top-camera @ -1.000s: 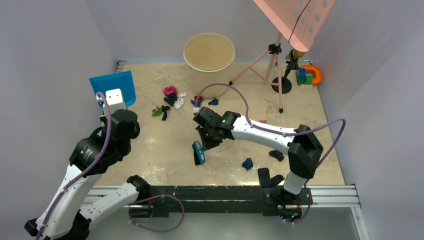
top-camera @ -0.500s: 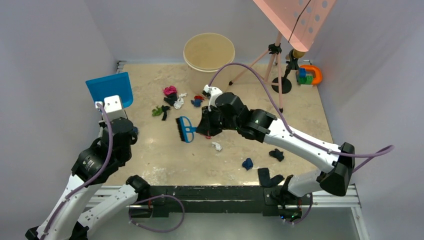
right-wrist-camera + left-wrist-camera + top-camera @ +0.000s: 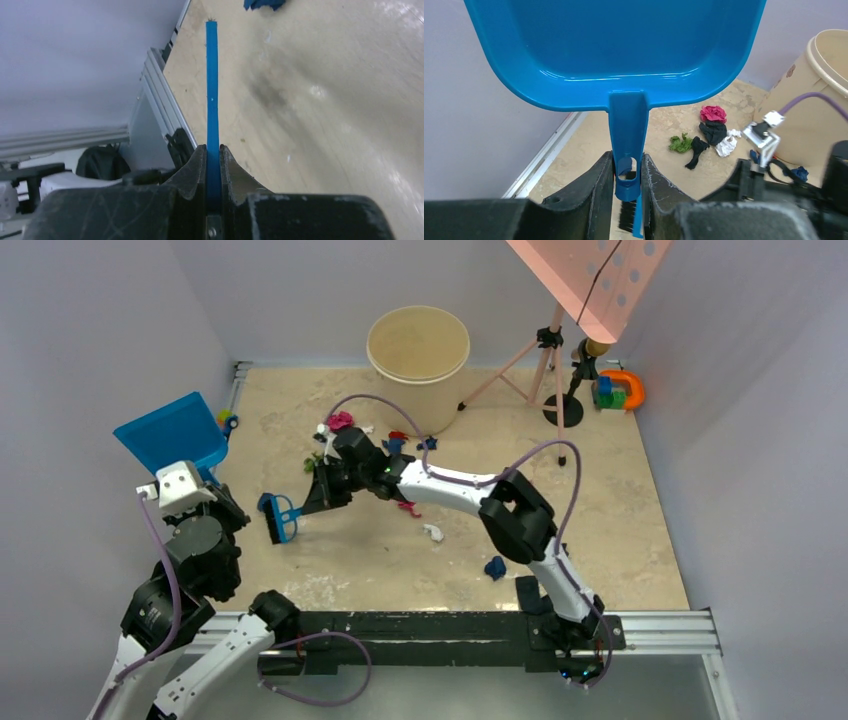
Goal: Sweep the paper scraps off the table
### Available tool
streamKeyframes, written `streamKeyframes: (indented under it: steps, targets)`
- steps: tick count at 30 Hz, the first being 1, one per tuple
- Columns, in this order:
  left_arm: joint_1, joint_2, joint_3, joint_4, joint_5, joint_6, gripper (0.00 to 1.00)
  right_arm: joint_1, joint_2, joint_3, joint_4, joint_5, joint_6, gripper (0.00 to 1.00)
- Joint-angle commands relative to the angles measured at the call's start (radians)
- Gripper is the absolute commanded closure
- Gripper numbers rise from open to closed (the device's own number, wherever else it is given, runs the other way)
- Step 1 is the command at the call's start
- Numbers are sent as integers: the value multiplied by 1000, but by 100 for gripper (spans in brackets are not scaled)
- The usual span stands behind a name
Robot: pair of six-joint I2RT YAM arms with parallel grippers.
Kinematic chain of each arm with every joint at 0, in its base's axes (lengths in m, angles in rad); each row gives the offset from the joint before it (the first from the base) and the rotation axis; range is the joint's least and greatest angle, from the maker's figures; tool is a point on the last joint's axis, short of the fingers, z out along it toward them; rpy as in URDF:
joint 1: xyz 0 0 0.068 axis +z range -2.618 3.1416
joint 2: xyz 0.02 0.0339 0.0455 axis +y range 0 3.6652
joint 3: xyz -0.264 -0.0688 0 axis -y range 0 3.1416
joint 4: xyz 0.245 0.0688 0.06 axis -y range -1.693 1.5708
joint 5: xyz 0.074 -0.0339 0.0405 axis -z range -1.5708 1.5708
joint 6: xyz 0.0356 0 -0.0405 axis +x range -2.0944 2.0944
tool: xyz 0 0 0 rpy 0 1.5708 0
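left end effector point(image 3: 628, 172) was clamped on the blue dustpan point(image 3: 614, 45) handle, right end effector point(image 3: 213, 156) pinched the blue brush point(image 3: 278, 517). paper scraps point(image 3: 341, 421) lay scattered on the desk point(image 3: 620, 500) near the bucket point(image 3: 418, 345).

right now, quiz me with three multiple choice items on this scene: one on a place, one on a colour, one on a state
1. Where does the bucket stand?
A) near the far edge of the table
B) beside the left arm's base
C) on the front rail

2. What colour is the dustpan?
A) red
B) blue
C) beige

3. What is the left claw doing?
A) hanging open, empty
B) shut on the dustpan's handle
C) shut on a scrap

Answers:
1 A, the top view shows the bucket close to the back wall.
2 B, the left wrist view is filled by a blue pan.
3 B, both fingers press the handle between them.
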Motion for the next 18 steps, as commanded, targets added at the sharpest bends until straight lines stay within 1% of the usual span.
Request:
streamKeyframes:
  steps: [1,2,6,9,11,14,15,18]
  targets:
    - [14,3,1,43,-16,15,100,13,101,201,162,-84,145,100]
    - [19,4,4,34,-12,2,100,17,142,236,176,-88,160,100]
    - [25,1,2,30,24,-11,100,26,221,269,282,-96,231,100]
    - [25,2,-1,29,44,-14,100,27,270,304,284,-35,275,100]
    - [27,6,0,28,50,-19,100,30,296,337,185,93,346,100]
    - [29,11,1,29,55,-18,100,33,304,307,147,238,476,100]
    - [30,13,1,30,56,-20,100,34,306,312,103,260,490,100]
    - [32,21,1,28,54,-21,100,33,276,347,-109,365,468,100]
